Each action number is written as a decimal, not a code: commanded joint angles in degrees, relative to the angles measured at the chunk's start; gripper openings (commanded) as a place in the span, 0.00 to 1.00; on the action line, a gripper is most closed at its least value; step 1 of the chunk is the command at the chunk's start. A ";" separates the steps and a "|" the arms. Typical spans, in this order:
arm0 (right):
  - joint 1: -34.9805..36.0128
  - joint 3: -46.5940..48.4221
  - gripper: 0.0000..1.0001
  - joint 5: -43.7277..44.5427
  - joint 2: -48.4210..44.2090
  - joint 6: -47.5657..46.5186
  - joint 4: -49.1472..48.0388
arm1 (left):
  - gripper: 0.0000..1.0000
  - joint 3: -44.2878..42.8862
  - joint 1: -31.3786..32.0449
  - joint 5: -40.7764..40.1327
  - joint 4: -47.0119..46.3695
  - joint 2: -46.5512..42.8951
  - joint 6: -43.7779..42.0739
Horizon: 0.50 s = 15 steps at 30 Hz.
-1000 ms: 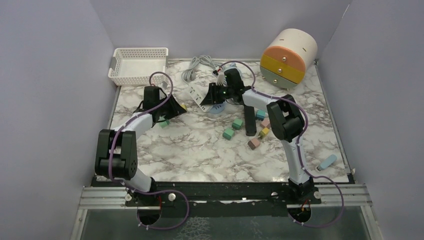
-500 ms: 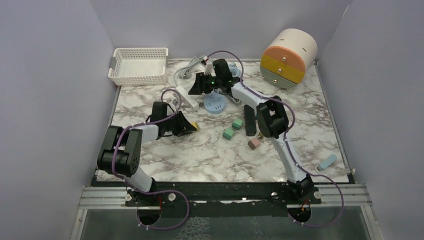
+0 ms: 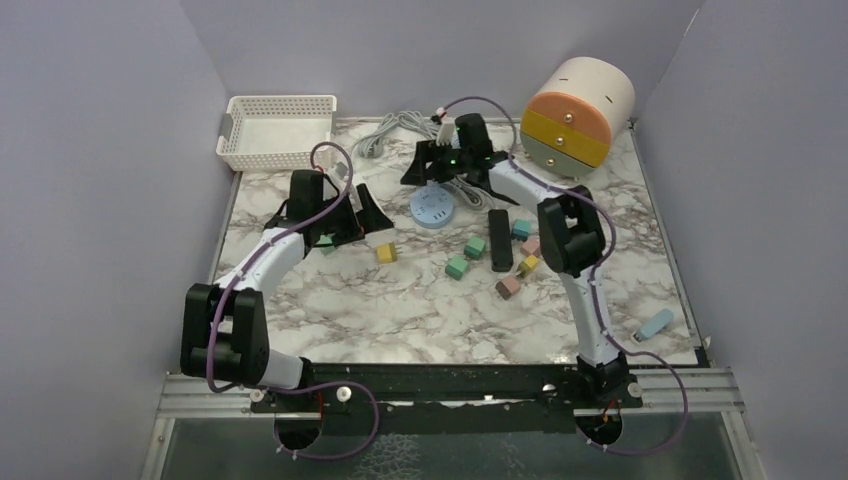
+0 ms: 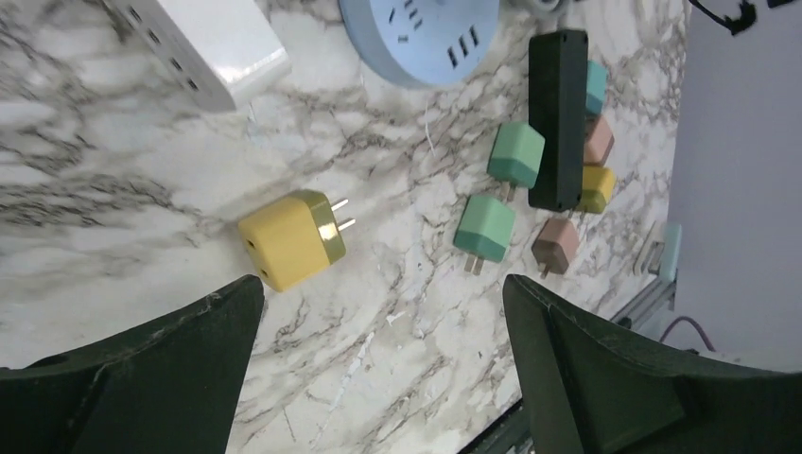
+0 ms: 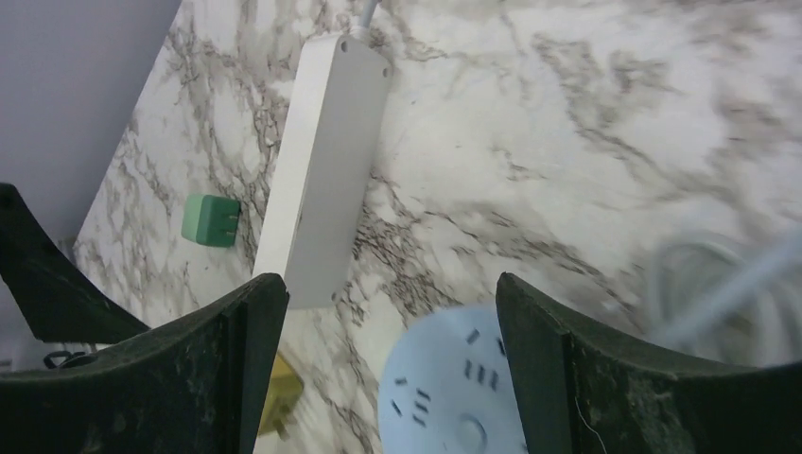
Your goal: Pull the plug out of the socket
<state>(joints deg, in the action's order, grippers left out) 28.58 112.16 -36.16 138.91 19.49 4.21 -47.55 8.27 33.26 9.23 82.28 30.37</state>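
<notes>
The yellow plug (image 4: 288,238) lies loose on the marble with its two prongs bare, apart from any socket; it also shows from above (image 3: 386,253) and in the right wrist view (image 5: 276,397). The white power strip (image 5: 326,170) lies flat nearby, its end showing at the top left (image 4: 189,38). My left gripper (image 4: 378,293) hangs open just above the yellow plug, holding nothing (image 3: 362,218). My right gripper (image 5: 390,288) is open over the strip's end and the round blue socket (image 5: 454,388), empty (image 3: 425,165).
Black power strip (image 3: 499,238) with green plugs (image 3: 475,247) and a pink plug (image 3: 508,287) around it sits mid-table. A green plug (image 5: 210,219) lies left of the white strip. White basket (image 3: 278,130) back left, drawer cylinder (image 3: 577,115) back right, grey cable (image 3: 395,130) behind.
Both grippers have opened. The left one let go of the yellow plug, now lying on the table; the right one released the white strip and swung back to the right.
</notes>
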 commanded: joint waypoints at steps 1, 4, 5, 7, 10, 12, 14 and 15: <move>-2.83 -6.98 0.86 6.27 -13.27 -7.94 -1.65 | 0.99 -6.18 -2.02 -7.78 11.06 -2.47 -7.93; -2.76 -16.16 0.86 11.08 -19.19 -10.74 0.77 | 0.98 -7.07 -4.59 -13.84 14.76 -0.91 -11.44; -2.74 -20.30 0.85 13.00 -21.59 -10.90 0.95 | 0.98 -7.13 -5.49 -15.91 15.52 -0.63 -12.63; -2.74 -29.49 0.82 17.29 -26.82 -10.56 0.18 | 0.98 -6.91 -8.13 -18.64 16.34 -0.17 -14.35; -2.74 -42.63 0.73 22.10 -35.69 -9.56 -1.47 | 0.96 -6.68 -11.86 -22.25 16.69 0.91 -16.22; -2.80 -47.94 0.66 23.06 -39.15 -9.39 -0.53 | 0.95 -7.26 -12.05 -26.07 16.61 2.38 -17.16; -2.78 -50.93 0.65 22.87 -41.03 -9.63 1.53 | 0.93 -7.82 -12.14 -26.97 15.38 4.15 -17.63; -2.75 -51.90 0.65 22.81 -41.59 -9.84 2.56 | 0.92 -7.94 -12.14 -26.49 14.46 5.02 -17.70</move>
<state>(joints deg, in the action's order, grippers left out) 25.93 64.60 -17.87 101.08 10.55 3.75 -54.33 -4.08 12.16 23.86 84.36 16.03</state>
